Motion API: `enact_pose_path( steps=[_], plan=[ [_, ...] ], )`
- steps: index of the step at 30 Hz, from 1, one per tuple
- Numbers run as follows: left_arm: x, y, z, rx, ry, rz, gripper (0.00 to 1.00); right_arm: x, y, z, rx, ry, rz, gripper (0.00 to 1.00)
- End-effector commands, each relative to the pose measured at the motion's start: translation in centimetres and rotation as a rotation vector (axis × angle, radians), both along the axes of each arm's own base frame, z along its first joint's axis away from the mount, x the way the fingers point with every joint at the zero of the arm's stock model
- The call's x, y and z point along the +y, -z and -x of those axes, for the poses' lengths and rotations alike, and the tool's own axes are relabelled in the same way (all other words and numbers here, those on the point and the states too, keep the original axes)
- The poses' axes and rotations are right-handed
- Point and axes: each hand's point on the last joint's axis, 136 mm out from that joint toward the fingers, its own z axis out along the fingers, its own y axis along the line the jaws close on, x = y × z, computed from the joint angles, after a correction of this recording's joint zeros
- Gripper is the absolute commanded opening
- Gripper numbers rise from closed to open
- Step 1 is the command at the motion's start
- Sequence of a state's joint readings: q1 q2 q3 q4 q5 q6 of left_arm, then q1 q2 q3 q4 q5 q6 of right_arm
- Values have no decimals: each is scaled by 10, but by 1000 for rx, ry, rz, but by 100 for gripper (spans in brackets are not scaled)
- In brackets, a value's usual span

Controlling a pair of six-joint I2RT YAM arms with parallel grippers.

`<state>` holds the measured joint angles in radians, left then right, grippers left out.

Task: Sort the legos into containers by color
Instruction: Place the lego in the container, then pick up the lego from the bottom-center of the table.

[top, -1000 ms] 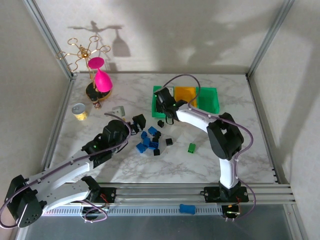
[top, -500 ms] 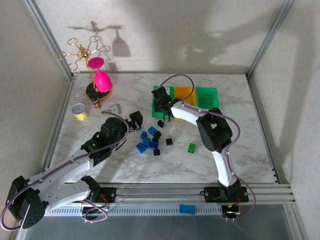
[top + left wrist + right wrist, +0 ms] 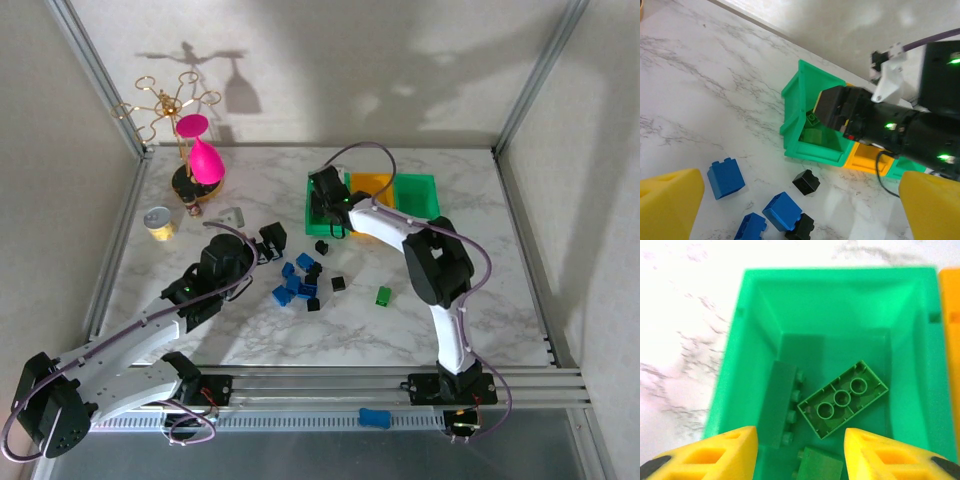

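Top view: my right gripper (image 3: 326, 207) hangs over the left green bin (image 3: 309, 212), upper centre, placed to drop green pieces there. What I can see of the orange bin (image 3: 370, 184) and right bin (image 3: 420, 192) looks empty. My left gripper (image 3: 272, 243) waits beside the loose legos (image 3: 300, 280), mid-frame.

Left wrist: its jaws are spread, with nothing between them.

Right wrist: fingers (image 3: 715, 455) are spread and pinch nothing. Three green bricks (image 3: 842, 399) sit in the bin below.

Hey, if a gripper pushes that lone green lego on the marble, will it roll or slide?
The green lego looks blocky and flat-sided, so it should slide, not roll. It's tiny hard-looking plastic, so probably light and stiff. The marble tabletop looks smooth, so a nudge may send it skidding.
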<state>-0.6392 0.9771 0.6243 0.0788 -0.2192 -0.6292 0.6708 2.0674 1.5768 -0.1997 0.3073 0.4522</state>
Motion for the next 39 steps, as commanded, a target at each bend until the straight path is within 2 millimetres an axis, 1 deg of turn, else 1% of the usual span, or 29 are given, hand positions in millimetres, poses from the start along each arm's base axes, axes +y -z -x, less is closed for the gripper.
enact_pose_path(
  steps=[1,4,8,10,16,18,22,25,30,31,35,39],
  plan=[
    [-5,-17,-1,-34,25,51,99,2,-48,9,-65,-32,-78,49],
    [-9,-18,1,-32,50,57,100,-1,-64,21,-80,-58,-120,50],
    [-22,-17,4,-21,110,60,100,-16,-78,41,-87,-54,-139,51],
    [-28,-16,8,-26,133,68,99,-23,-81,52,-81,-55,-140,52],
    [-49,-9,19,-15,180,71,100,-60,-71,92,-39,-17,-122,55],
    [-57,-5,23,-5,189,72,99,-71,-67,104,-22,-5,-109,57],
    [-73,8,33,23,220,89,99,-92,-48,130,53,16,-67,61],
    [-80,18,41,43,234,94,99,-107,-34,151,104,31,-59,63],
    [-88,32,58,70,250,88,99,-135,-2,184,210,94,32,67],
    [-89,34,60,77,253,90,100,-133,3,195,228,76,49,67],
    [-96,40,69,92,274,93,100,-145,18,220,285,114,73,70],
    [-101,44,73,99,272,107,100,-161,35,240,330,181,98,71]
  ],
)
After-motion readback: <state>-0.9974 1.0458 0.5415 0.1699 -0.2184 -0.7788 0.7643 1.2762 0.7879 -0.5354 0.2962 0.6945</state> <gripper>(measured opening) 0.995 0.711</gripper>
